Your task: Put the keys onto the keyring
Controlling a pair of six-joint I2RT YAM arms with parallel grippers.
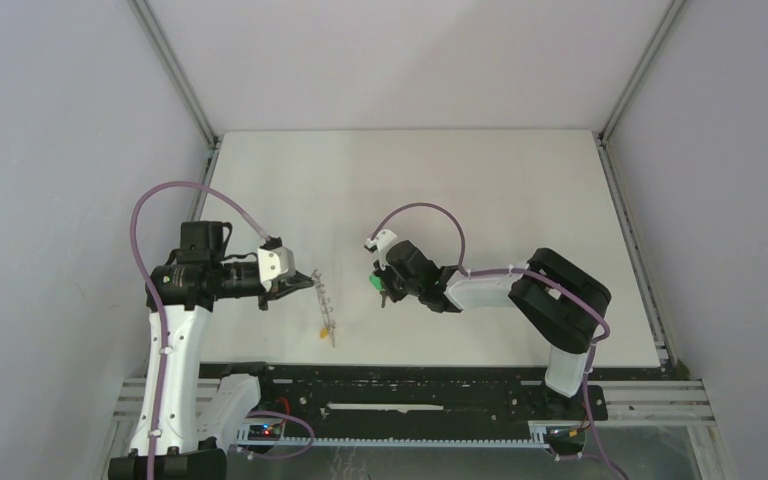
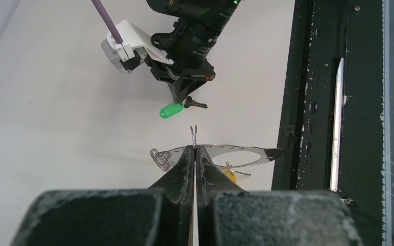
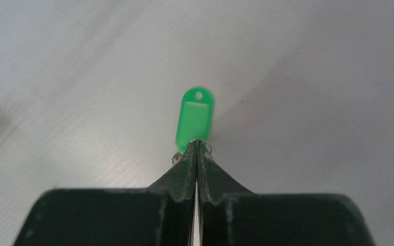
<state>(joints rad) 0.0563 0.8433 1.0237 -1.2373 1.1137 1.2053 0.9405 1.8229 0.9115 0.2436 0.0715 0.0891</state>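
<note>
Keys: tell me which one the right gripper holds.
The green-headed key, pinched in the right gripper. The yellow-orange key is on the keyring, which the left gripper holds.

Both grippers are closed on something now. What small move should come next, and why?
Probably the right gripper should carry the green key a little toward the keyring. The left gripper is shut on the keyring's edge, the yellow key hangs from it, and in the top view a clear gap separates the green key from the keyring.
</note>
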